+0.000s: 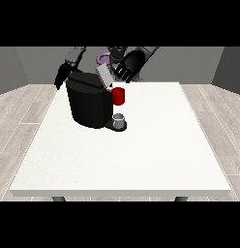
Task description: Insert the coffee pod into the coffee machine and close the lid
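- The coffee machine (pixel 88 104), a black block, stands on the far-left part of the white table (pixel 141 160). Its drip base projects toward the near right and carries a small grey cup (pixel 120 119).
- The lid (pixel 104 76), a pale grey flap, is raised and leans up and away at the machine's top right edge. Judgement: it stands open so the chamber can take a pod, and the closing step is not yet done.
- A red cylinder (pixel 118 96) sits against the machine's right face, just under the raised lid and above the grey cup. It may be the coffee pod or a part of the machine; this cannot be told. No pod can be made out with certainty anywhere else on the table.
- The hand at the view's right (pixel 127 66) hangs above and just right of the lid, beyond the machine, back of the hand roughly toward the camera. Its fingers appear curled, close to the lid's upper end. Whether they touch the lid or enclose anything cannot be told.
- The red cylinder lies below that hand and slightly to its left, apart from it, with only a small gap between them.
- The hand at the view's left (pixel 61 76) hangs at the machine's far-left corner, pointing down. Its finger state and any contact with the machine cannot be told. Judgement: it is placed to steady the machine.
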`<control>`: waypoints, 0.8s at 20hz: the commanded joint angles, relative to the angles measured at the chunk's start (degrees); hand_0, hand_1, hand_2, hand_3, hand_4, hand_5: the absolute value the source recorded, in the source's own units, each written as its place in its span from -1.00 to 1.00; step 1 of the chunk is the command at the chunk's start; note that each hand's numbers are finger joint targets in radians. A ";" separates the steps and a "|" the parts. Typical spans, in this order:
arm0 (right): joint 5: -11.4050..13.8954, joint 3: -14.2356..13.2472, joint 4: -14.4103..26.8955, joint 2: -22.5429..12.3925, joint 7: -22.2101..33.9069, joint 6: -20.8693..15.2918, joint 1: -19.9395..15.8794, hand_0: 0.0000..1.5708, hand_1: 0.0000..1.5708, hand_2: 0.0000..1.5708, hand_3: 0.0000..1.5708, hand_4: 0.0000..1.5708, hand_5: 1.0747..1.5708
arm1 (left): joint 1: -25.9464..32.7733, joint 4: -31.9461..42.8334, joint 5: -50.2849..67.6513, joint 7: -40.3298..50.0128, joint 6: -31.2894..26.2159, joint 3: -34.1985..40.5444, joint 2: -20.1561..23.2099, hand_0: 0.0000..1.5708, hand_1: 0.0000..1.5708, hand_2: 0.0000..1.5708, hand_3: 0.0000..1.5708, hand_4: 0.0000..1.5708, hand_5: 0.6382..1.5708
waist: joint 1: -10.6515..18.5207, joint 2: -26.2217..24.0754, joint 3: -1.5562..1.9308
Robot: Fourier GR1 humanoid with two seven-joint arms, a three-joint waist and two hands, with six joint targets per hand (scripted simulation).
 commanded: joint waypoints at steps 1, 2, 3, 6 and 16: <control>-1.03 -1.81 0.57 -1.49 -0.94 0.77 -0.99 -1.00 -1.00 -1.00 -1.00 -1.00 1.00 | -2.34 0.60 -0.24 -0.18 -0.83 0.10 0.78 0.60 0.60 0.65 0.58 -0.37 1.00 | -0.31 2.23 0.02; -0.80 -2.02 0.83 -1.96 -0.96 0.78 -1.90 -1.00 -1.00 -1.00 -1.00 -1.00 1.00 | -2.94 0.81 -0.02 0.74 -0.89 0.22 -0.11 0.56 0.56 0.64 0.58 -0.38 1.00 | -0.10 2.22 0.02; -0.04 -0.69 -0.47 -0.77 0.27 0.03 -0.74 -1.00 -1.00 -1.00 -1.00 -0.92 1.00 | -2.56 1.97 0.39 -1.94 -1.62 1.16 2.62 0.52 0.52 0.64 0.59 -0.38 1.00 | -0.81 3.45 0.00; 0.49 -0.45 0.27 0.70 0.38 -1.62 -1.54 -1.00 -1.00 -1.00 -1.00 -0.87 1.00 | -2.76 1.93 -0.87 -0.42 -0.92 -0.65 -0.32 0.51 0.51 0.60 0.55 -0.41 1.00 | -0.15 2.88 0.01; 0.78 -1.50 1.81 -0.03 -0.50 -2.24 -1.24 -1.00 -1.00 -1.00 -1.00 -0.96 1.00 | -2.73 2.87 -1.29 -0.87 -0.06 -0.64 -1.49 0.53 0.53 0.59 0.54 -0.44 1.00 | 0.68 2.96 0.01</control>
